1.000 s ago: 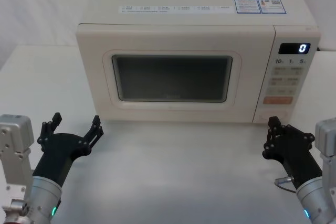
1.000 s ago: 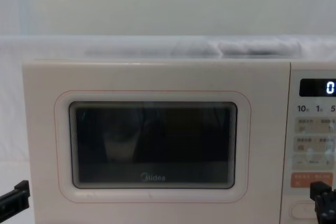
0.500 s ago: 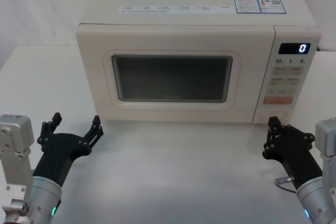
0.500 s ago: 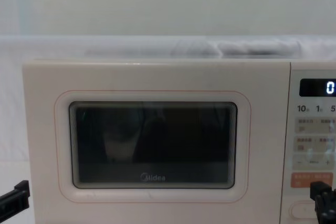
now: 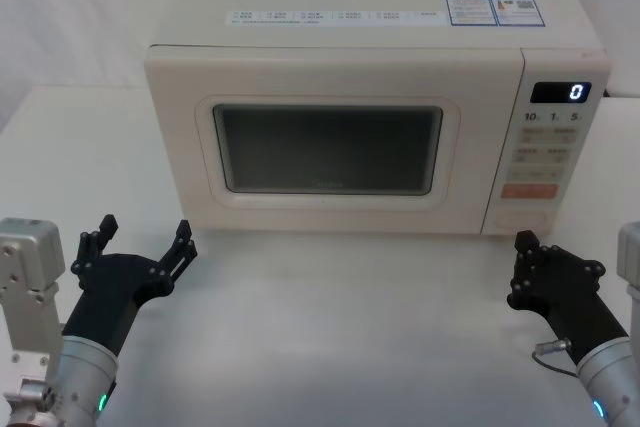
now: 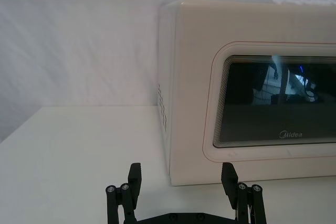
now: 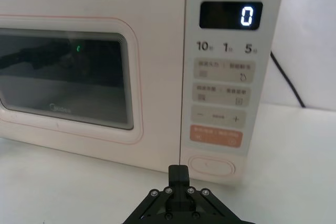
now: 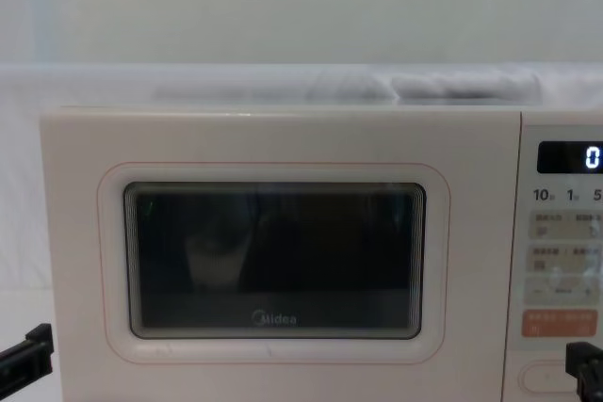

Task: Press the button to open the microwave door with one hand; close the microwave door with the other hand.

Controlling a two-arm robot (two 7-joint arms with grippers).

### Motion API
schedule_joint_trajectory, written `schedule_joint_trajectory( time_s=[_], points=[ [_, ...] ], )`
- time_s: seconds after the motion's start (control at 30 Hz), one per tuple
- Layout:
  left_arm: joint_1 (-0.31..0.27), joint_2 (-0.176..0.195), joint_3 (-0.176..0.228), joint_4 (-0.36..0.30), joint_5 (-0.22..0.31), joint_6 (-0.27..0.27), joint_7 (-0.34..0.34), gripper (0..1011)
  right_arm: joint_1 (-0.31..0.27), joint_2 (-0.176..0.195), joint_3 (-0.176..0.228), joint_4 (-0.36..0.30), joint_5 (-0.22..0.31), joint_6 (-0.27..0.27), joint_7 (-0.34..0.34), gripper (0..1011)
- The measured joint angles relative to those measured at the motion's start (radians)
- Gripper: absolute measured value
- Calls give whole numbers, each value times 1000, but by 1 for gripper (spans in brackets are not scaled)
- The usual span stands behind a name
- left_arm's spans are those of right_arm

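Midea microwave (image 5: 370,127) stands toward the back edge of the white table (image 5: 340,327), front face toward the robot. Microwave door (image 5: 330,142) shut, flush with the control panel (image 7: 228,72); dark window, thin pink outline, grey logo under the glass. Display (image 7: 231,15) reads 0.

Button (image 7: 212,166): wide cream pill shape at the very bottom of the control panel, directly under the orange rectangular key (image 7: 216,136). Nothing touching it.

Right gripper (image 5: 524,255): low over the table near its front right corner, just in front of the microwave's lower right corner. Fingers together, forming one blunt black tip. In the right wrist view the tip (image 7: 178,174) points at the panel's base, just beside the button on the door side, a gap still between tip and panel.

Left gripper (image 5: 143,234): near the table's front left corner, in front of the door's left end, well apart from the microwave. Fingers (image 6: 134,177) spread wide, nothing between them.

Black cable (image 7: 286,80) runs down behind the microwave's right side.
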Motion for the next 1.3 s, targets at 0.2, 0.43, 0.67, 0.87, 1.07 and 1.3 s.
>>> schedule_joint_trajectory(
  time_s=[0.2,0.43,0.67,0.87,1.07,1.3],
  points=[
    [0,0,0,0,0,0,0,1001,13,-17,22,2,16,59,23,0],
    [0,0,0,0,0,0,0,1001,46,-30,35,34,11,95,38,0],
    [0,0,0,0,0,0,0,1001,84,-50,44,95,6,99,39,0],
    [0,0,0,0,0,0,0,1001,121,-69,49,152,2,91,37,0],
    [0,0,0,0,0,0,0,1001,150,-80,49,195,-9,86,34,0],
    [0,0,0,0,0,0,0,1001,185,-90,53,245,-18,79,33,0]
  ],
)
